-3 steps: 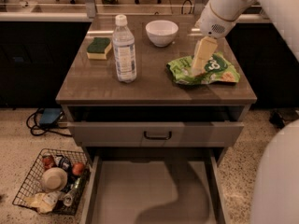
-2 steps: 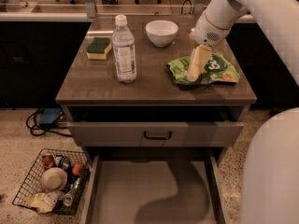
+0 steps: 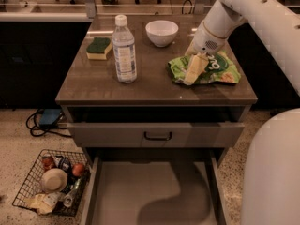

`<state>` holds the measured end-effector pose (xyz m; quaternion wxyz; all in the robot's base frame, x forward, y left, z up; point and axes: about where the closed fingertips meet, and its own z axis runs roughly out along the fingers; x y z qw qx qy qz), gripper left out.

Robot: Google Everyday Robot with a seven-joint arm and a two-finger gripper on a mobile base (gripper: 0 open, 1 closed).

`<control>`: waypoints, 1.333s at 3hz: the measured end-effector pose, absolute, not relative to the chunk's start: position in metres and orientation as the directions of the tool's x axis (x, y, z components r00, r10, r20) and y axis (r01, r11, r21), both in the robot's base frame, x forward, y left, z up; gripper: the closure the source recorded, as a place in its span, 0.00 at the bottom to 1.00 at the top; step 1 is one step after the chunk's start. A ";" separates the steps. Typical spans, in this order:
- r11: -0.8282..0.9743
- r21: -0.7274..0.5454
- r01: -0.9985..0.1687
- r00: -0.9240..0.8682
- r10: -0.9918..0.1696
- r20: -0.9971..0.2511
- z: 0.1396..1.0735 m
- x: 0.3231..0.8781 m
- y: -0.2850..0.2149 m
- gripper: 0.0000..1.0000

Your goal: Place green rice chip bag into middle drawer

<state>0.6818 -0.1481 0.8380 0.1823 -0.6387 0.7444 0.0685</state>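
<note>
The green rice chip bag (image 3: 219,69) lies crumpled flat on the right side of the brown tabletop (image 3: 93,86). My gripper (image 3: 192,74) hangs from the white arm and sits low over the bag's left half, touching or nearly touching it. The middle drawer (image 3: 126,191) is pulled far out below the table, showing a pale-grey floor with the arm's shadow on it and nothing inside.
A clear water bottle (image 3: 124,50) stands mid-table, with a white bowl (image 3: 161,33) behind it and a green-and-yellow sponge (image 3: 99,48) at the back left. A grey drawer front with black handle (image 3: 157,135) is slightly out. A wire basket (image 3: 51,182) sits on the floor at left.
My gripper has moved down and to the left, from above the middle of the bag to low over its left part. The bag, bottle and drawer have not moved.
</note>
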 end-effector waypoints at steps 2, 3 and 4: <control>0.172 -0.128 -0.977 -0.116 -0.926 -0.360 0.833 0.684 -0.145 0.87; 0.172 -0.128 -0.977 -0.116 -0.926 -0.360 0.834 0.684 -0.145 1.00; 0.172 -0.128 -0.977 -0.116 -0.926 -0.360 0.834 0.684 -0.145 1.00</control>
